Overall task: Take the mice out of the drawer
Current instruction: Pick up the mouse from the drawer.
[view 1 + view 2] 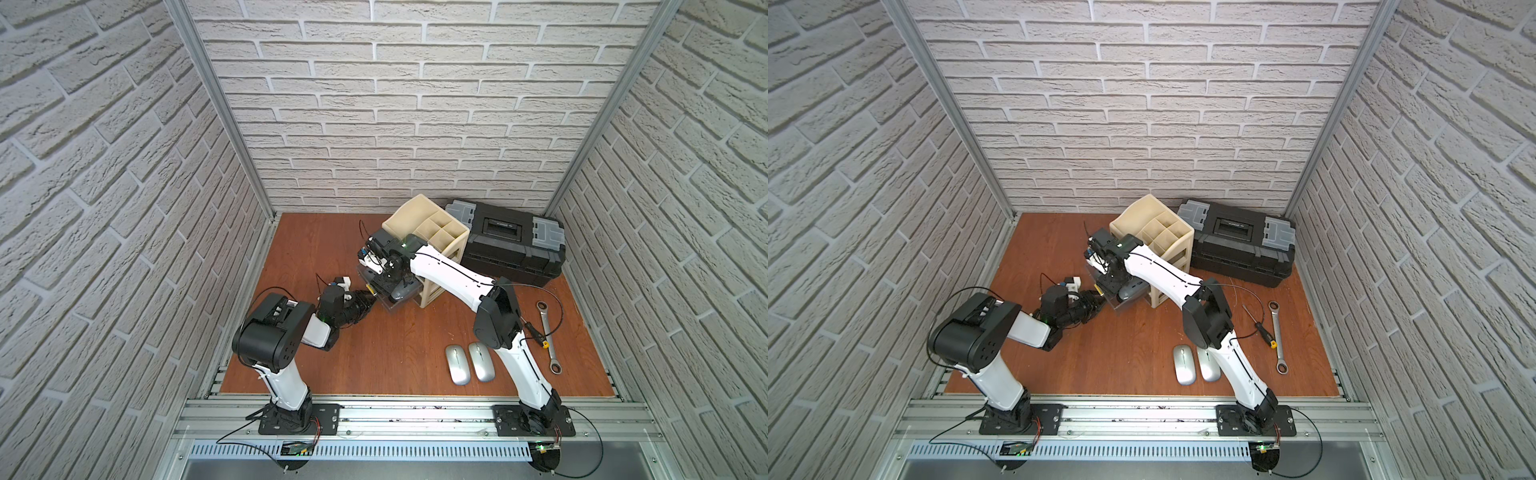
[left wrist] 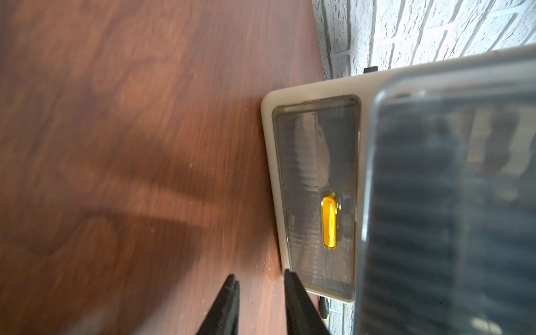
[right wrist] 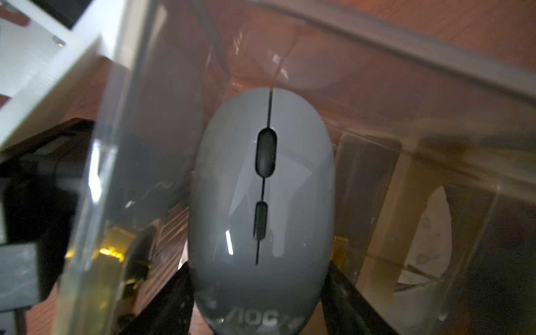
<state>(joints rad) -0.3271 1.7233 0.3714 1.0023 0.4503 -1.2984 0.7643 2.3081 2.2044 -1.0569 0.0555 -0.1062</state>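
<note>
Between the fingers of the right gripper [image 3: 258, 268] lies the dark grey mouse [image 3: 262, 188]. Its logo end is nearest the fingertips and its scroll wheel points away from them. It's down inside the clear drawer [image 3: 87, 217], which stands pulled out of the beige organiser [image 1: 432, 237]. That explains the arm bending over and reaching in from above: the drawer's open top looks like the only way in.

Now those fingers [image 3: 174, 293]: one on each flank of the mouse's rear, spread as wide as its body, right against its sides. Squeezing or only bracketing? I cannot tell. The mouse is in the drawer, not out.

Over to the left gripper [image 2: 259, 275]: fingers a modest way apart, bare wood showing between them, nothing held. Just past one fingertip is the organiser's bottom corner and the shut lower drawer with its yellow handle [image 2: 329, 223]. The pulled-out drawer looms just beside that. My read is that it's waiting at the drawer front, ready to steady it.

Well away from both sets of fingers, two silver mice [image 1: 457, 365] lie side by side on the table [image 1: 374, 365], out of the drawer.
</note>
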